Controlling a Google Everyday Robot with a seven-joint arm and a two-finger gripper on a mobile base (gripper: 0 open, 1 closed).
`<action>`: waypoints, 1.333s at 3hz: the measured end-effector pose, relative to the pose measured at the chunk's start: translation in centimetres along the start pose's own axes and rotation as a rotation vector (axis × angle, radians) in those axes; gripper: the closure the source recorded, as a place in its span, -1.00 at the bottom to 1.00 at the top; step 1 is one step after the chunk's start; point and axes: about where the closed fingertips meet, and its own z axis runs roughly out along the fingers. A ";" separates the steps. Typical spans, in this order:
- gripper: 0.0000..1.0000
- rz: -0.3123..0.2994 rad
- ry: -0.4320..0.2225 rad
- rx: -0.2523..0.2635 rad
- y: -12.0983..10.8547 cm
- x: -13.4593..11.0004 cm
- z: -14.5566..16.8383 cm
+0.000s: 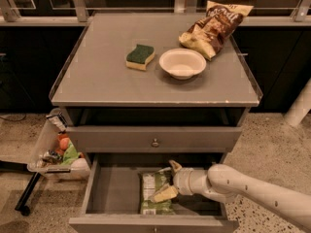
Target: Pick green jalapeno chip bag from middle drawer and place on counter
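Gripper (169, 180) spread over green chip bag (149, 186) — in open drawer (114, 191).

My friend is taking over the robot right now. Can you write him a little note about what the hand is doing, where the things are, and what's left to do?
Gripper: open, down inside the middle drawer, with its fingers spread over the right side of the green jalapeno chip bag. It has no grip on the bag yet.
Bag: lying flat on the drawer floor.
Counter: holds a sponge, a white bowl and a brown chip bag.
Done: the drawer is pulled out and the gripper has reached the bag.
Left: close on the bag, lift it out, and set it on a bare part of the counter.
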 end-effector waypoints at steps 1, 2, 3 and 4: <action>-1.00 0.054 0.070 -0.019 0.8 3.4 2.2; -1.00 0.060 0.119 -0.012 1.7 5.8 3.4; -0.61 0.069 0.145 0.021 2.7 7.9 4.2; -0.15 0.069 0.145 0.021 2.8 7.5 4.0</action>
